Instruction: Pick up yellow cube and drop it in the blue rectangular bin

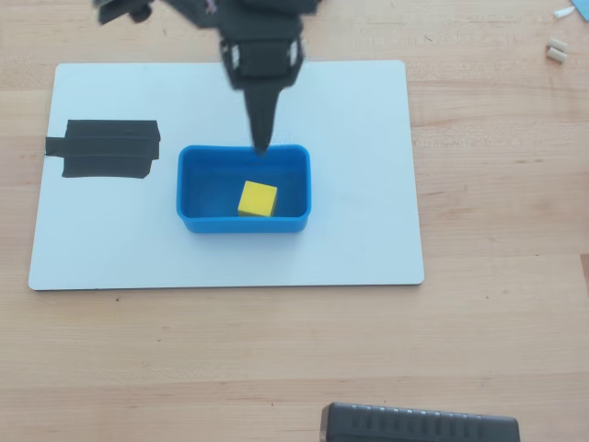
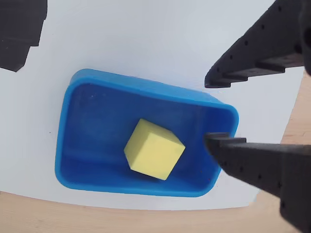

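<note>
Cube [image 2: 154, 149] lies in bin [image 2: 141, 87], apart from spread, empty gripper [image 2: 210, 110] above.

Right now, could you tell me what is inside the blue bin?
The yellow cube rests alone on the floor of the blue bin. The floor beneath the cube is bare.

Table: wooden table [image 1: 497, 322].
Centre: white board [image 1: 368, 230].
Six o'clock: black object [image 1: 419, 428], possibly a device.
Two o'clock: small white bits [image 1: 556, 50].
</note>
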